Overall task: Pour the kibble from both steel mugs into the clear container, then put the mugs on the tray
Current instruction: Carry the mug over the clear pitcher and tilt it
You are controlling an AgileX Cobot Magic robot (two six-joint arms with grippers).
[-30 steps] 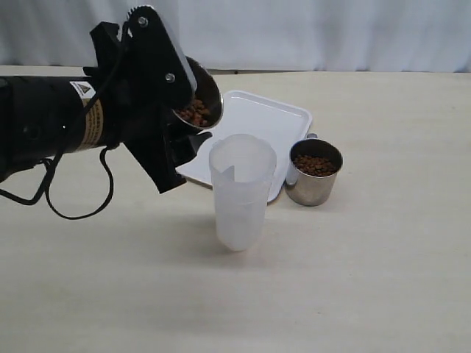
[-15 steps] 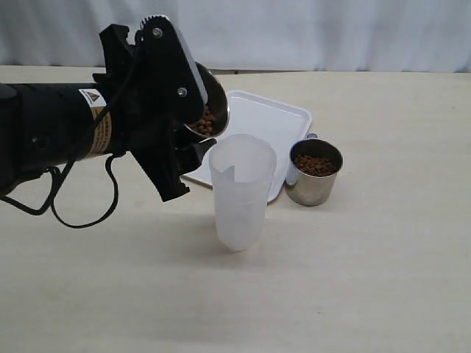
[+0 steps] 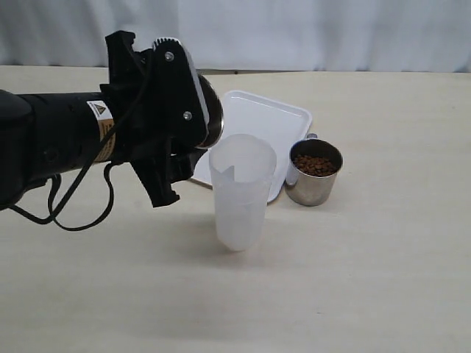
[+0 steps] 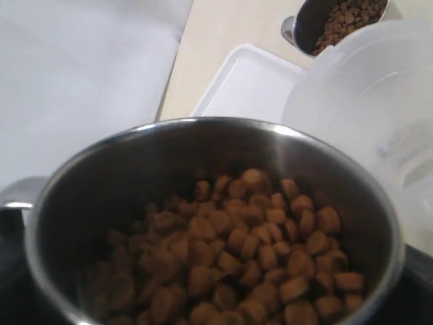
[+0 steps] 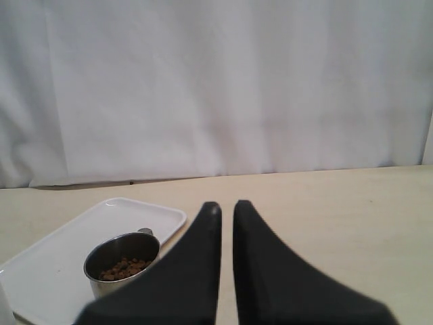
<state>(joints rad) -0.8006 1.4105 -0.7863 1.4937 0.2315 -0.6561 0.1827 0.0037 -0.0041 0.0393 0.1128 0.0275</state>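
My left gripper (image 3: pixel 182 123) is shut on a steel mug (image 3: pixel 213 112), held tilted just left of and above the rim of the clear container (image 3: pixel 241 193). In the left wrist view this mug (image 4: pixel 101 169) fills the picture, with kibble (image 4: pixel 257 250) piled toward its lower lip and the clear container (image 4: pixel 369 108) right beyond. The second steel mug (image 3: pixel 313 176) stands upright right of the container, holding kibble (image 3: pixel 315 164). The white tray (image 3: pixel 268 118) lies behind them. My right gripper (image 5: pixel 226 206) is shut on nothing, with the second mug (image 5: pixel 122 261) off to its side.
A black cable (image 3: pixel 73 217) hangs in a loop from the left arm above the pale table (image 3: pixel 353 279). A white curtain (image 3: pixel 309 33) closes off the back edge of the table. The right gripper does not show in the exterior view.
The left gripper has moved a little down with its mug, tipping it further toward the container's rim; the mug's mouth has turned out of the exterior view.
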